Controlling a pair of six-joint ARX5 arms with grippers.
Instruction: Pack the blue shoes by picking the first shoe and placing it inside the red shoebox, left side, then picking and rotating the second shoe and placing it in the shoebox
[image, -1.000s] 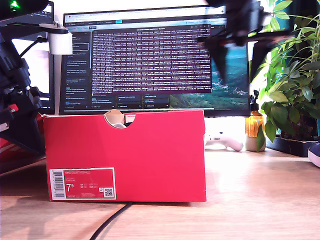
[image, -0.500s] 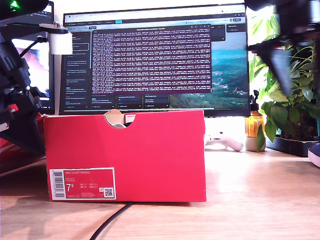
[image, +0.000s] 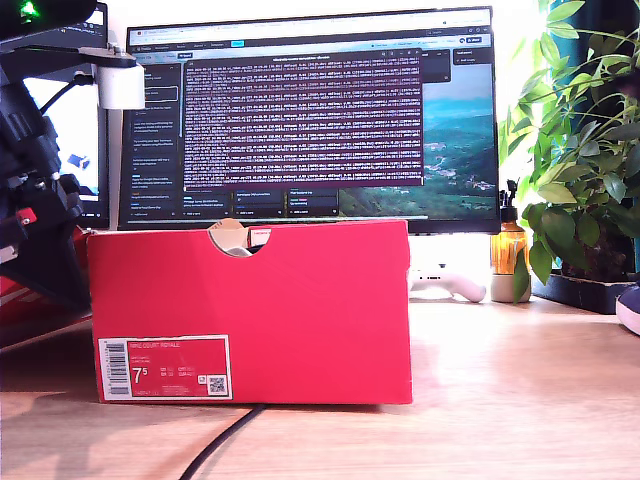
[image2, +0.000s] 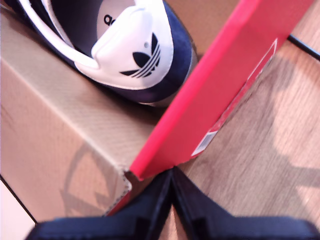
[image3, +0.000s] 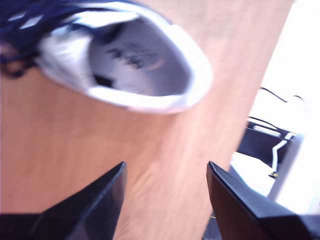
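Second gripper (image3: 165, 200) is hovering jaws wide, empty — the second blue shoe (image3: 125, 60) lying just ahead on the desk (image3: 75, 165), heel toward it. First gripper (image2: 171, 200) is sitting pinched closed, holding nothing, at the red shoebox (image2: 220, 90) corner — the first shoe (image2: 135, 50) already inside.

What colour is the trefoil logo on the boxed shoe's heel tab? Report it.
Black, on a white heel tab of the navy shoe; clearest in the first wrist view.

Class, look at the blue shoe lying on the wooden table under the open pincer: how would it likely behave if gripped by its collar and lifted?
The blue shoe would probably sag a little, since its padded white collar looks soft. It seems light for its size, so lifting should be easy. Its flat sole makes rolling unlikely, though the dangling laces might snag.
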